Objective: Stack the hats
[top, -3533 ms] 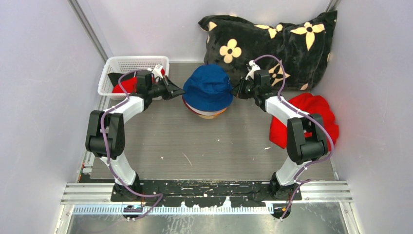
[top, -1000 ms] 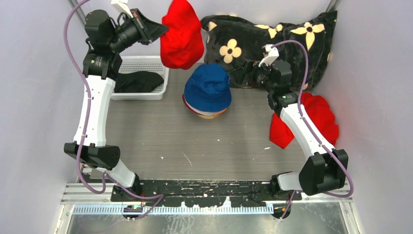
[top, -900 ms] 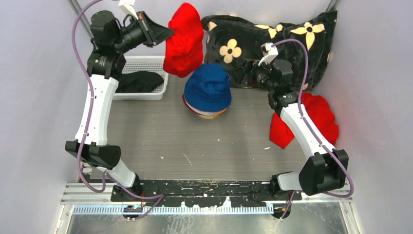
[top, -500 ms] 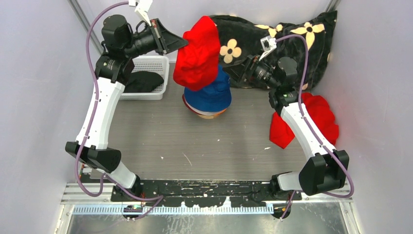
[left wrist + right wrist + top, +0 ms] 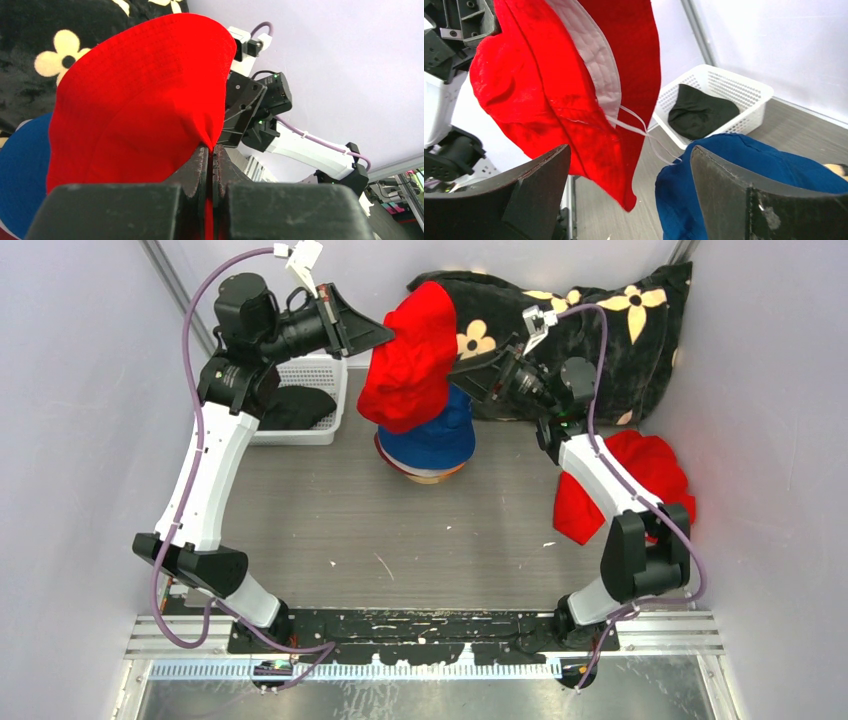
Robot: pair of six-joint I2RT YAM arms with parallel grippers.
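The plush black pillow [image 5: 610, 325] with cream flowers is leaning against the far wall, and a crumpled bright red cloth bundle [image 5: 655, 480] is lying at the right on the ribbed grey table [image 5: 400, 540]. At the far left a white lattice basket [image 5: 322, 370] is holding a limp black hat [image 5: 701, 110]. I am dangling the soft red hat [image 5: 410, 360] in the air over the middle of the table, just above the rounded blue hat [image 5: 440, 435], which is topping a small pile with a tan brim peeking out at its near edge. My left gripper [image 5: 210, 154] is pinching the red hat's brim, its fingers pressed together on the fabric. My right gripper [image 5: 468, 380] is hovering just to the right of that hat with its fingers spread wide and touching nothing. The right wrist view is showing what the overhead one is hiding: the hat's white quilted lining and thin white strings trailing down. The left wrist view is showing only the woven outer weave and the clamped edge.
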